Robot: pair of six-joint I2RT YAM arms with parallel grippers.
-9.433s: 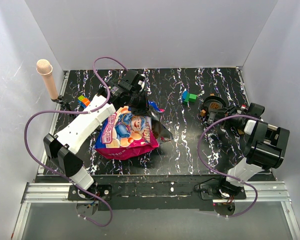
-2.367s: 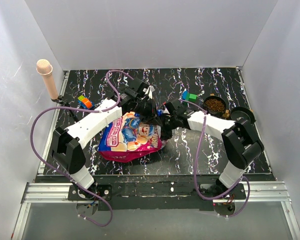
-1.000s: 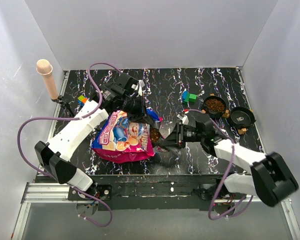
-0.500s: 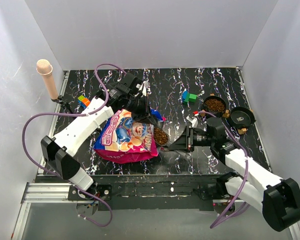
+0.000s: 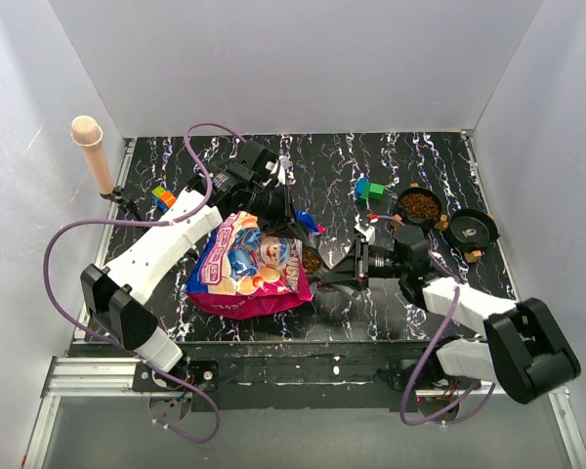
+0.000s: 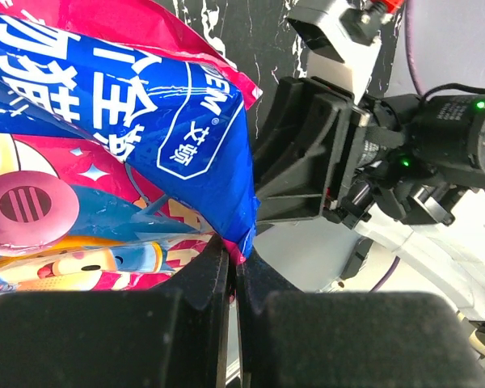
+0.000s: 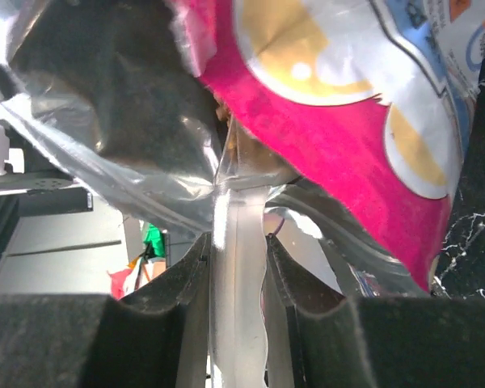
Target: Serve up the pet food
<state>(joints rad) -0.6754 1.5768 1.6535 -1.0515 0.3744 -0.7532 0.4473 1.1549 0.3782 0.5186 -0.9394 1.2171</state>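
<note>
1. The left pincer (image 6: 236,260) is clamped shut on the top edge of the big glossy magenta-pink bag with the blue panel (image 5: 246,266). My guess is it's there to hold the mouth up.
2. The right pincer (image 7: 238,242) is pinched tight on the clear plastic handle of a scoop that reaches into the bag's open mouth.
3. Small brown kibble pellets (image 5: 311,260) show in the mouth, between the two pincers.
4. Back past the right pincer's wrist, well apart from the bag, sits a small round black bowl holding kibble (image 5: 420,204). The second black bowl (image 5: 469,230) beside it looks empty, so it's probably next.
</note>
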